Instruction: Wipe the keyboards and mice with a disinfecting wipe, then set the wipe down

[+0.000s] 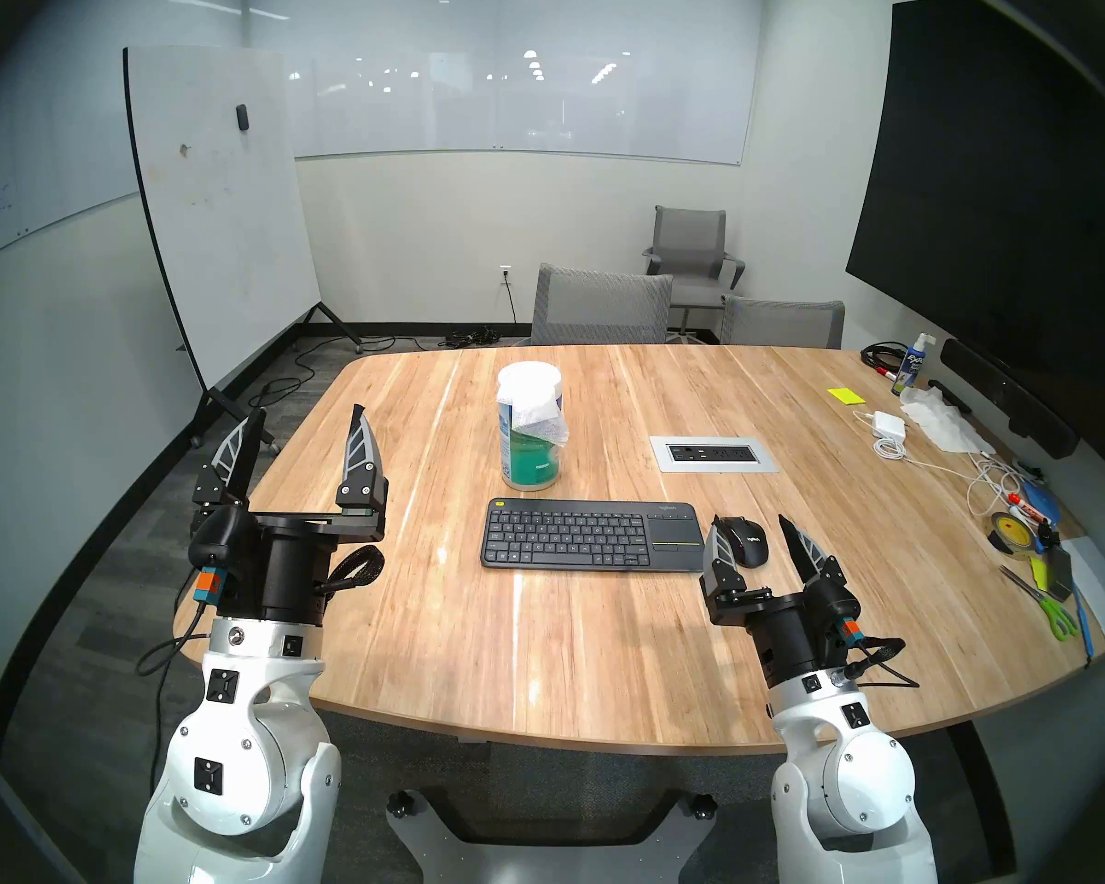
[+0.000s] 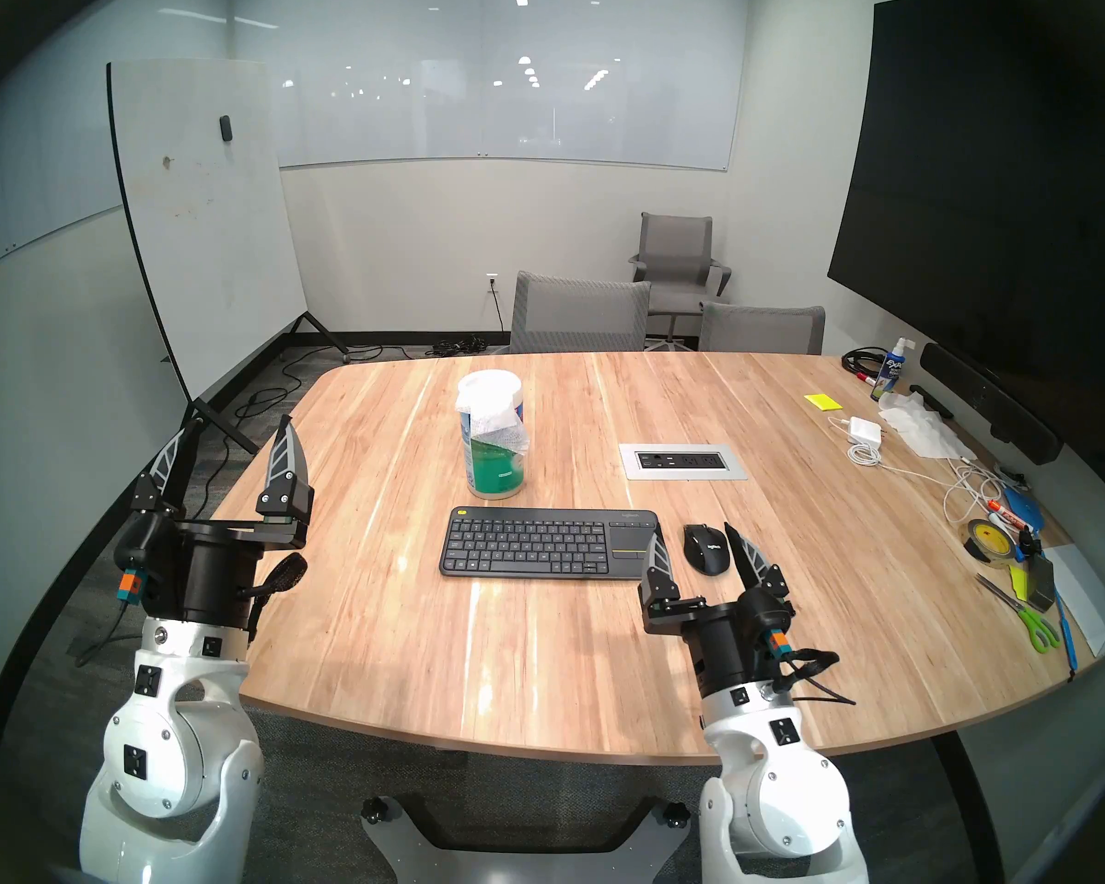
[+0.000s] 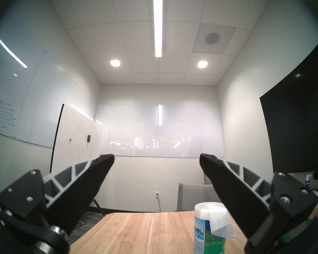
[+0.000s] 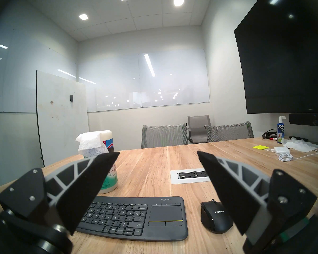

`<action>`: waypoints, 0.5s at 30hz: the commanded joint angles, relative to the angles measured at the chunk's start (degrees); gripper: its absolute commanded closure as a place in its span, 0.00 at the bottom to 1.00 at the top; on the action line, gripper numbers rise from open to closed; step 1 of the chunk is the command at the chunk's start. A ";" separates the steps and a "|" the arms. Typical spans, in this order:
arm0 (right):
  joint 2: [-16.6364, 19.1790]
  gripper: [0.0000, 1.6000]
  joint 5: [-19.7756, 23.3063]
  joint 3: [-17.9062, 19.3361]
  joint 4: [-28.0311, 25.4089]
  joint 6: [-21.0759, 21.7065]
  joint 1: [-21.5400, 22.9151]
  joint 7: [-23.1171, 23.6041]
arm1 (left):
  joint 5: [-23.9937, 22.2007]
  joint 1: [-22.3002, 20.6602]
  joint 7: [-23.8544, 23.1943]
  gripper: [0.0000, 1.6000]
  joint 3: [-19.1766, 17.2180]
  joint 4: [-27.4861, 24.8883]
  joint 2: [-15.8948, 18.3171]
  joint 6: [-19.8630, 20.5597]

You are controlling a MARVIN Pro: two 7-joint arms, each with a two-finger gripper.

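Note:
A dark-grey keyboard (image 1: 591, 535) (image 4: 136, 217) with a touchpad lies flat at the table's middle front. Just to its right sits a black mouse (image 1: 746, 540) (image 4: 216, 217). Behind the keyboard stands a white-lidded blue-green canister (image 1: 531, 462), and a white textured wipe (image 1: 537, 417) (image 3: 218, 224) hangs out of its top down one side. My left gripper (image 1: 309, 411) (image 3: 156, 156) is open and empty, raised over the table's left edge. My right gripper (image 1: 750, 519) (image 4: 158, 153) is open and empty, held above the table just in front of the mouse.
A power outlet panel (image 1: 714, 453) is set into the table behind the mouse. The right edge holds a tissue heap (image 1: 939, 420), a white charger (image 1: 889, 425) with cables, tape and scissors (image 1: 1047, 602). Grey chairs (image 1: 601, 305) stand at the far side, a rolling whiteboard (image 1: 218, 226) on the left.

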 commanded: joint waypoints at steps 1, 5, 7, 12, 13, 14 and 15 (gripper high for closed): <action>-0.01 0.00 0.03 -0.02 -1.18 -0.19 0.07 0.02 | 0.00 0.01 0.00 0.00 0.00 -1.06 -0.01 -0.09; -0.01 0.00 0.03 -0.02 -1.18 -0.19 0.07 0.02 | -0.19 0.43 0.00 0.00 -0.11 -1.22 -0.04 -0.53; -0.01 0.00 0.03 -0.02 -1.18 -0.19 0.08 0.02 | -0.22 0.47 0.06 0.00 -0.06 -1.26 -0.12 -0.68; -0.01 0.00 0.03 -0.02 -1.18 -0.19 0.07 0.02 | -0.89 0.09 0.07 0.00 -0.16 -0.91 -0.16 -0.45; -0.01 0.00 0.03 -0.02 -1.18 -0.19 0.07 0.02 | -1.31 0.09 -0.05 0.00 -0.29 -0.91 -0.04 -0.26; -0.01 0.00 0.03 -0.02 -1.18 -0.19 0.07 0.02 | -1.53 0.07 -0.09 0.00 -0.44 -0.85 0.03 -0.26; -0.01 0.00 0.03 -0.02 -1.18 -0.19 0.07 0.02 | -1.95 0.07 -0.16 0.00 -0.71 -0.77 0.16 -0.27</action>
